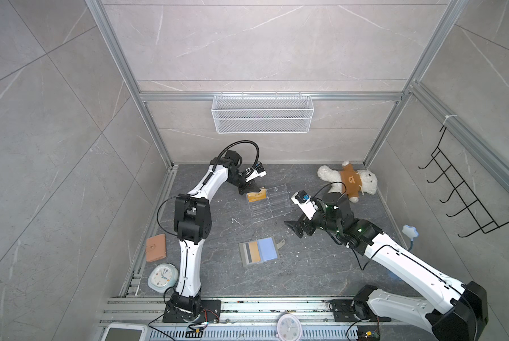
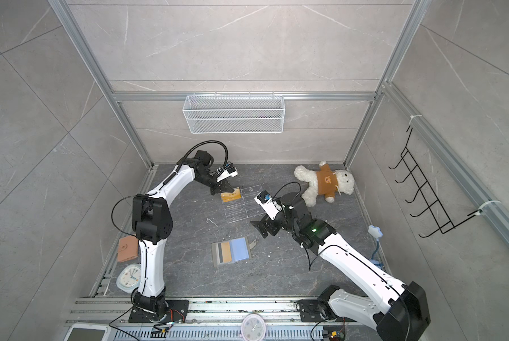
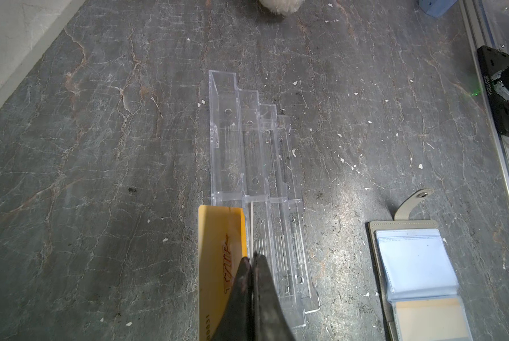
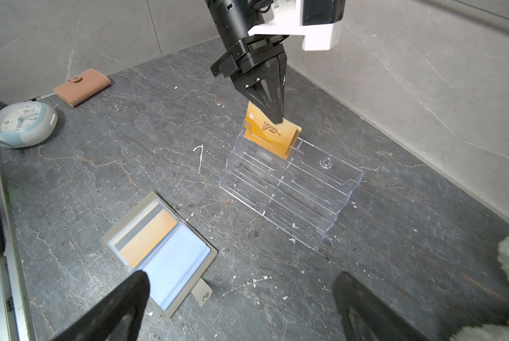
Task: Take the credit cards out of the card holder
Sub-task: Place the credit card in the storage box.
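Observation:
The grey card holder (image 1: 267, 249) (image 2: 240, 249) (image 3: 412, 259) (image 4: 176, 259) lies open and flat on the dark floor. A gold credit card (image 1: 254, 251) (image 4: 147, 236) with a dark stripe sits in its left sleeve. Farther back, another gold credit card (image 1: 256, 196) (image 2: 231, 197) (image 3: 217, 236) (image 4: 269, 135) stands in the back tier of the clear stand (image 1: 273, 205). My left gripper (image 1: 259, 190) (image 3: 251, 259) (image 4: 278, 119) is shut on a card's top edge there. My right gripper (image 1: 294, 228) (image 4: 244, 283) hovers open and holds nothing, just right of the holder's snap tab.
A tan wallet (image 1: 155, 248) and a pale blue clock (image 1: 162, 277) lie at the left edge. A teddy bear (image 1: 350, 180) lies at the back right, a blue flower-shaped lamp (image 1: 410, 231) by the right wall. A wire basket (image 1: 262, 113) hangs on the back wall.

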{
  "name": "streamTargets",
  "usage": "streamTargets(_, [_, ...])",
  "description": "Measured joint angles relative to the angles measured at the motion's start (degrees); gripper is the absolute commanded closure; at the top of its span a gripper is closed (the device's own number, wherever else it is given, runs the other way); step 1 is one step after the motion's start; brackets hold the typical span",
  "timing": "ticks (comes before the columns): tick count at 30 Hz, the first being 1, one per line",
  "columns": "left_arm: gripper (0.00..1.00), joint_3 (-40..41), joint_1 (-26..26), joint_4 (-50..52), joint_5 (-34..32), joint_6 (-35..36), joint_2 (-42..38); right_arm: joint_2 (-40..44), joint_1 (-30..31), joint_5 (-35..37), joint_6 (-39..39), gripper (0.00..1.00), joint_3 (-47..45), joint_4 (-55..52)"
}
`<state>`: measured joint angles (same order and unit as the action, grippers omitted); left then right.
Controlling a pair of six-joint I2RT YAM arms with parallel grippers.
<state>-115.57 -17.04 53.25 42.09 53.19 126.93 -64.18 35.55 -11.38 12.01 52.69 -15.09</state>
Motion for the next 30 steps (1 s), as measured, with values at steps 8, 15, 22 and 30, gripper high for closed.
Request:
streamTargets(8, [1.00,0.6,0.0,-0.6,0.1,-1.2,0.0,0.8,0.0,-0.4,0.0,0.00,-0.1,0.0])
streamTargets(15, [1.00,0.7,0.0,-0.8,0.1,-2.1,0.0,1.5,0.0,-0.4,0.0,0.00,-0.2,-0.1])
streamTargets(22, [1.00,0.8,0.0,-1.0,0.2,-3.6,0.0,2.2,0.0,-0.4,0.0,0.00,-0.2,-0.1])
streamTargets(30, [1.00,4.1,0.1,-4.2,1.6,-7.3,-3.8,2.6,0.0,-0.4,0.0,0.00,-0.2,-0.5])
